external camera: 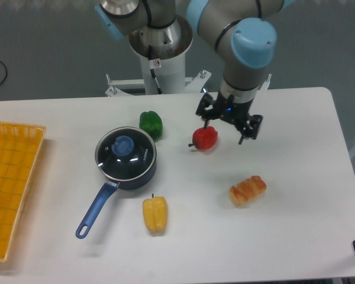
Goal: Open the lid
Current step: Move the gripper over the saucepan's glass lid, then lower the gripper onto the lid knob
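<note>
While hovering above the red pepper (205,137), gripper (228,121) spread wide and empty; lid (125,153) seated on the saucepan (143,175), well off past that pepper, knob (123,144) up.

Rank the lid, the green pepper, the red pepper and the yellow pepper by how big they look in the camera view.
1. The lid, clearly largest.
2. The yellow pepper.
3. The green pepper and red pepper look about alike; the gripper partly overlaps the red one, so I won't rank them.

White table (296,236), saucepan (125,161), peppers, maybe bread (247,190)
</note>
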Motion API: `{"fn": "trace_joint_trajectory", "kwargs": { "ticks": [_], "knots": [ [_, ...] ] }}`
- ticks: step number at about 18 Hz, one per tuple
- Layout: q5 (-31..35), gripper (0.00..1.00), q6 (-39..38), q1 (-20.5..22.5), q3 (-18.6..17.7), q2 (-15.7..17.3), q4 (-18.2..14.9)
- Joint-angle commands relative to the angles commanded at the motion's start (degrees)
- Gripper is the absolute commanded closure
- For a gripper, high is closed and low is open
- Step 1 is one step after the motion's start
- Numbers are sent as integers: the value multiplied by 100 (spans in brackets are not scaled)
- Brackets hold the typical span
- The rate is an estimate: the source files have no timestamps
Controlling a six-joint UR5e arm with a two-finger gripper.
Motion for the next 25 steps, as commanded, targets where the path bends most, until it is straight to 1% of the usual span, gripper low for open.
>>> {"fn": "trace_joint_trajectory", "kwargs": {
  "ticks": [5, 10, 16, 20, 21, 25],
  "knots": [
    [62, 0, -527, -405, -17, -70, 26],
    [88, 0, -1143, -792, -18, -193, 184],
    [106, 0, -1416, -1240, -193, -246, 246],
    [132, 0, -1425, -1460, -255, -255, 246],
    [184, 0, -1425, -1478, -264, -255, 237],
    [527, 0, -1434, -1811, -272, -299, 237]
  ]
}}
